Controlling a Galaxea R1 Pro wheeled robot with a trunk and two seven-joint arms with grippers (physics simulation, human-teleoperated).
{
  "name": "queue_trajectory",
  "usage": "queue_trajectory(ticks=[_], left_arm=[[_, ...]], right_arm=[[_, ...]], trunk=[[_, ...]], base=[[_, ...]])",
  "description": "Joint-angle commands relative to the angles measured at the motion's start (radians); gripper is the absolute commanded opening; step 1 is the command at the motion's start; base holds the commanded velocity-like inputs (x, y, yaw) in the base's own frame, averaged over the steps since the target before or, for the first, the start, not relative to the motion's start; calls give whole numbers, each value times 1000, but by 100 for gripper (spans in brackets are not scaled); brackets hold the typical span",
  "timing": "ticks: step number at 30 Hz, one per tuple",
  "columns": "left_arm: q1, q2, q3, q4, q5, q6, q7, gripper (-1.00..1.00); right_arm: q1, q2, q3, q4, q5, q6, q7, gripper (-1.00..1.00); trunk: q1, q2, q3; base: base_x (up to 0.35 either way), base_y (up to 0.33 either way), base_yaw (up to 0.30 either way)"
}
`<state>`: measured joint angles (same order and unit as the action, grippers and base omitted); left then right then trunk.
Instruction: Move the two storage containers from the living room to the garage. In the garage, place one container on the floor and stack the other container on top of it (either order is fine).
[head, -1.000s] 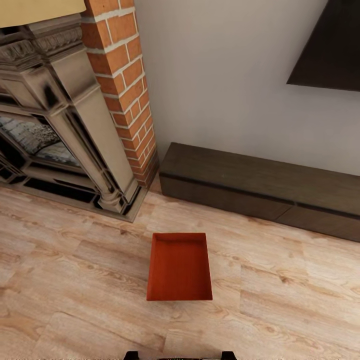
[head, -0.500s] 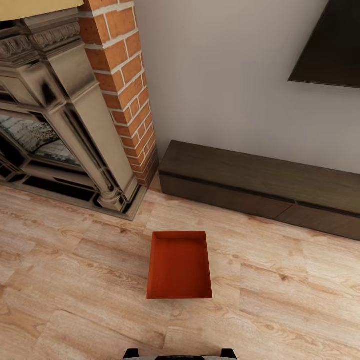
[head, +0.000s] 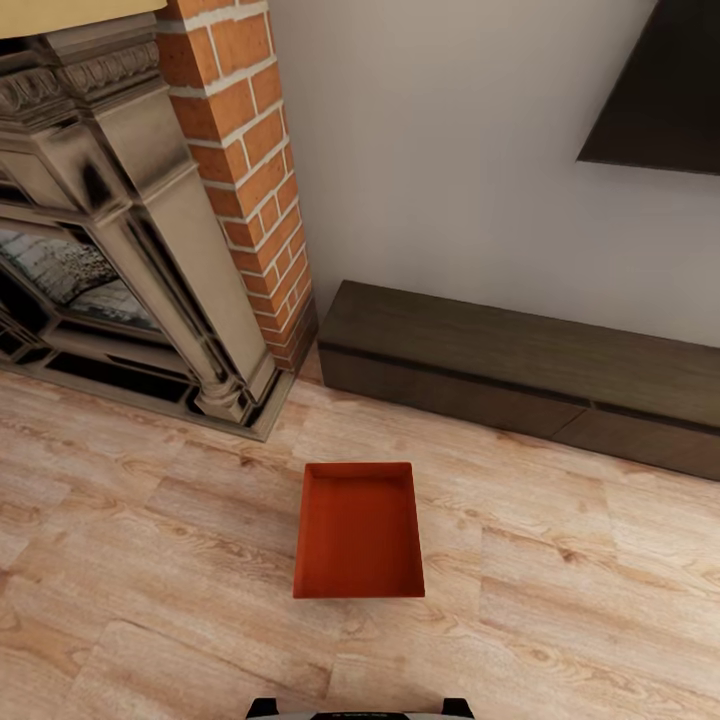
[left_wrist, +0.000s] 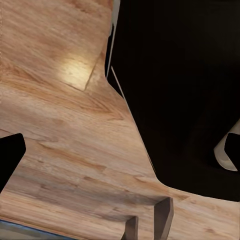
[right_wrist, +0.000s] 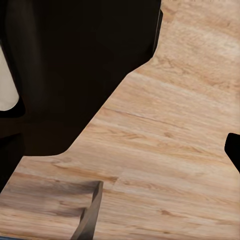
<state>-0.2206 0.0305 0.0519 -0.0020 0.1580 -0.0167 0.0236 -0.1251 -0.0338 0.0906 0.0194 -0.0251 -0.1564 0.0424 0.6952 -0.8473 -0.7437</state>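
1. Nearest the camera in the head view, a sliver of the robot's own body (head: 358, 710) shows, dark with a pale strip across it.
2. Just beyond it, one red-orange storage container (head: 358, 530) sits flat on the light wood plank floor (head: 150, 560) of the living room – open side up, nothing inside, its long sides running away from the robot. No gripper touches it.
3. The left wrist view looks down on the same planks beside the dark base of the robot (left_wrist: 185, 90). Two black fingers of the left gripper (left_wrist: 148, 222) stand wide apart with nothing between them.
4. The right wrist view shows planks and the dark base too. Both black fingers (right_wrist: 90, 212) of the right gripper are in view – that gripper is wide open, and nothing is seen in it.
5. Farther off to the left stands a carved fireplace surround (head: 130, 250), with a red brick column (head: 250, 170) at its right side.
6. To the right of the bricks, a low dark wooden cabinet (head: 520, 375) runs along the foot of a pale wall (head: 430, 150).
7. High on that wall, a dark flat panel (head: 660, 90) is cut off by the picture's corner.
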Motion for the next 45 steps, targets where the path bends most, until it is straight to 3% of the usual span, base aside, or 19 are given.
queue_trajectory(ticks=[1,45], left_arm=[[0,0,5,0,4,-2,1,100],[0,11,3,0,2,-2,6,100]], right_arm=[[-1,0,8,2,-3,-5,2,100],[-1,0,6,2,-8,-5,2,100]], trunk=[[4,-8,-4],[173,-316,-142]], base=[[0,0,0],[0,0,0]])
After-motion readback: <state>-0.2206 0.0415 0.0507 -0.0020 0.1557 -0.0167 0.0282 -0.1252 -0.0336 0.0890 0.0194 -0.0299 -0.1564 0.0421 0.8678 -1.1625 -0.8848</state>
